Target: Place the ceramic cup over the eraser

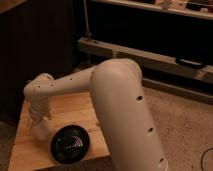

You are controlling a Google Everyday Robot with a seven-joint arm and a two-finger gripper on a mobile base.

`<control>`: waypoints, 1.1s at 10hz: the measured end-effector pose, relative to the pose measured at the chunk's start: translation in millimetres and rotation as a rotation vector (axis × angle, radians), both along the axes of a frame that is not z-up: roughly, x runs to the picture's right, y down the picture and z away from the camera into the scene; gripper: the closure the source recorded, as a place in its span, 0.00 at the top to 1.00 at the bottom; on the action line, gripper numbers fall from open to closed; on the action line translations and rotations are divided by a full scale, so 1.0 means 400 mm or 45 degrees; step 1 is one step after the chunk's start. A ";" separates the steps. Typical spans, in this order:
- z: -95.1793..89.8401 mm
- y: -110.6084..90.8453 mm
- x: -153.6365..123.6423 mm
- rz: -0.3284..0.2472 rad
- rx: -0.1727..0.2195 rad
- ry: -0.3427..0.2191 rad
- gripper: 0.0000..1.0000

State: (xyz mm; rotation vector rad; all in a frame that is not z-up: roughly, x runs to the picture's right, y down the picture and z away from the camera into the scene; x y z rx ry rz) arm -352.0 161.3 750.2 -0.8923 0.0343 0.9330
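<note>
cup hard to spot, gripper low by the bowl

the gripper (42, 131) hangs low at the end of the big white arm (120, 115), close over the wooden worktop (25, 150) and just left of the black bowl (70, 145). i cannot tell if it grips anything. the ceramic cup may be the pale lump there — i am not sure. the eraser is hidden. i think the cup is light, hard, smooth and easy to chip — hold its sides and set it down softly.
</note>
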 end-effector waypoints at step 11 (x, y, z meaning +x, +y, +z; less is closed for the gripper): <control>0.028 0.009 -0.006 -0.008 -0.009 0.041 0.00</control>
